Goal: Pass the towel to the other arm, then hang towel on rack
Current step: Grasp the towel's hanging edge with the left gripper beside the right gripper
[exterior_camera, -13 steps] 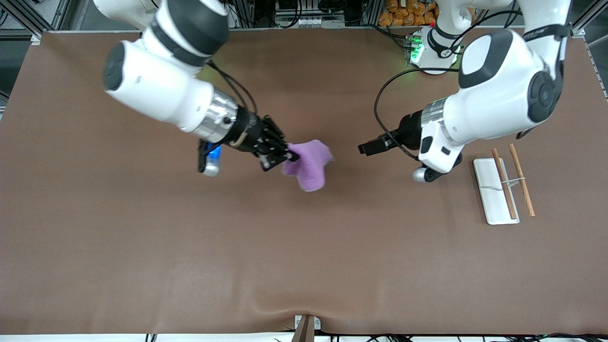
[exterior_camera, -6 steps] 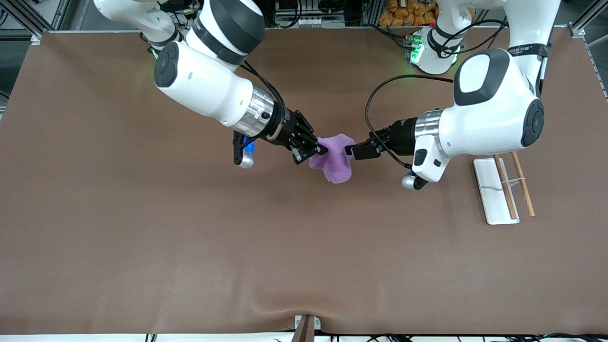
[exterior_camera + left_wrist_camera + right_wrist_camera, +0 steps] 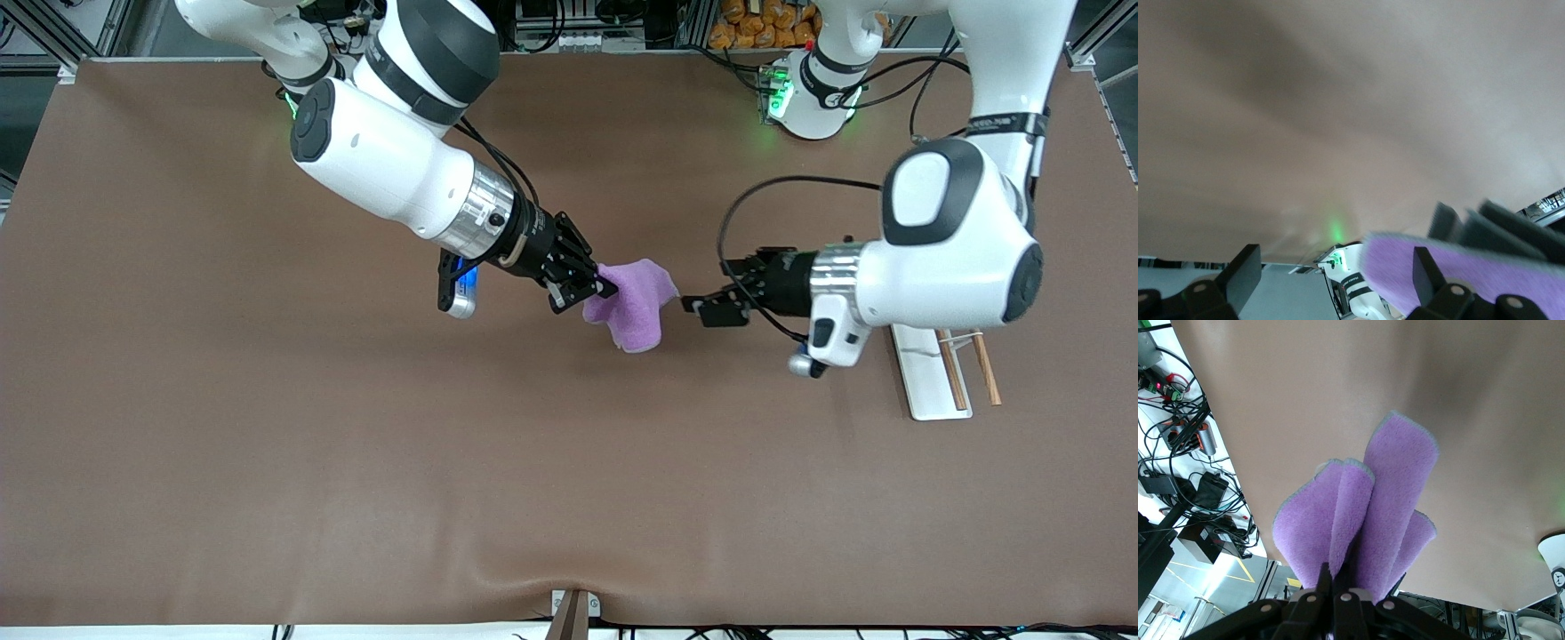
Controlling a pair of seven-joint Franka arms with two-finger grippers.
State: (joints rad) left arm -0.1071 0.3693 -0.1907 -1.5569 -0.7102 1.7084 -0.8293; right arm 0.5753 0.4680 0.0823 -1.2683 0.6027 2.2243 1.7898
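Rack (image 3: 930,369) stands at the left arm's end of the tabletop (image 3: 267,427), partly hidden by that arm. Right end effector (image 3: 594,298) clamps towel (image 3: 633,302) aloft mid-tabletop. Left end effector (image 3: 707,311), agape and empty, is just short of the towel.

Spread fingers (image 3: 1243,273), purple towel (image 3: 1485,280) just beside

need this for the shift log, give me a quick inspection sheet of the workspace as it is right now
surface: brown table mat, a small ripple at the edge nearest the front camera
job's things: towel bunched, held up over mid-table; rack at the left arm's end, partly hidden by that arm
clutter: nothing seen
grippers: right gripper shut on the towel; left gripper open, just short of the towel
cables: black cable looping off the left arm's wrist
surroundings: wiring and frame rails past the table's edge
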